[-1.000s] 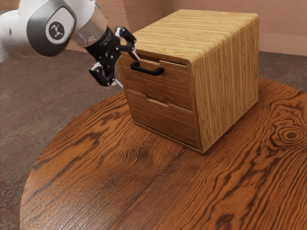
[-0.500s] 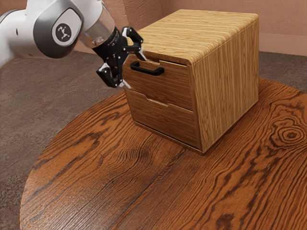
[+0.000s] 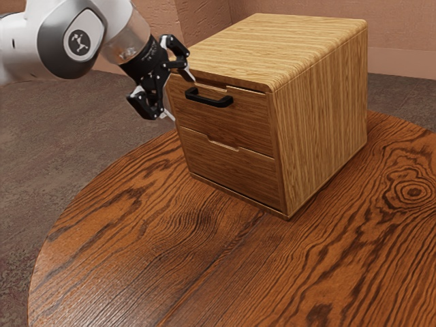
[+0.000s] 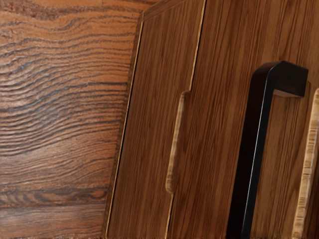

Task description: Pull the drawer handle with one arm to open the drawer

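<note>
a wooden cabinet (image 3: 313, 102) is seen standing on a round, dark-grained table (image 3: 204, 266), toward its far side. two drawers are set in its front, one above the other; a black bar handle (image 3: 209, 99) is fixed to the top drawer (image 3: 235, 126), above the lower drawer (image 3: 235, 167). both fronts are seen flush with the cabinet face, so the top drawer is shut. the arm (image 3: 68, 37) is seen reaching in from the exterior view's left, and the gripper (image 3: 180, 95) is held just beside the handle's left end. its jaws are spread wide, one above the other, and nothing is held between them; whether the gripper touches the handle cannot be told. in the wrist view the handle (image 4: 256, 149) is seen close, standing off the top drawer (image 4: 219, 124), with the lower drawer (image 4: 149, 124) and the table (image 4: 60, 124) beyond it.
</note>
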